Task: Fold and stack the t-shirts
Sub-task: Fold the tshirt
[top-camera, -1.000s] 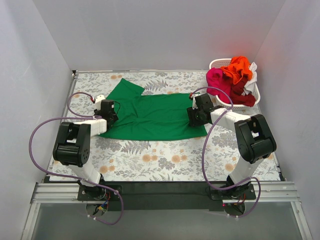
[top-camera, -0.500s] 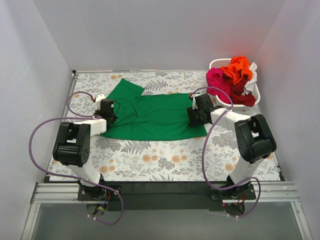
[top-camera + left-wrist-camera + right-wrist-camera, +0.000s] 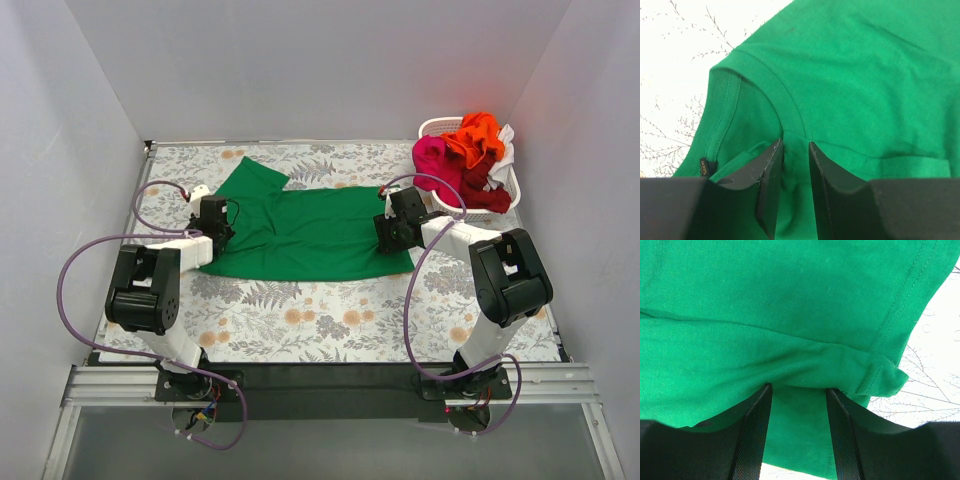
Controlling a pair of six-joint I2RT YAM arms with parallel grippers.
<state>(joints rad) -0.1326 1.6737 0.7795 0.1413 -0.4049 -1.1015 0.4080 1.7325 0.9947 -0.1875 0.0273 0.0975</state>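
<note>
A green t-shirt (image 3: 300,230) lies spread flat across the middle of the table, neck to the left. At the collar my left gripper (image 3: 214,222) has its jaws drawn close, but still apart over the green cloth (image 3: 850,75) just below the neckband; the left gripper (image 3: 796,144) shows this gap. My right gripper (image 3: 392,232) sits at the shirt's right hem. In the right wrist view the green cloth (image 3: 765,300) lies flat between the wide-apart fingers of the right gripper (image 3: 799,387), and a fold drapes over the tips.
A white basket (image 3: 432,126) stands at the back right corner. It holds an orange shirt (image 3: 478,135), a magenta one (image 3: 435,158), a dark red one (image 3: 485,190) and a white one (image 3: 506,140). A floral cloth (image 3: 330,320) covers the table.
My left gripper has shifted slightly toward the back left at the collar and its jaws have narrowed over the cloth. The right arm has not moved.
</note>
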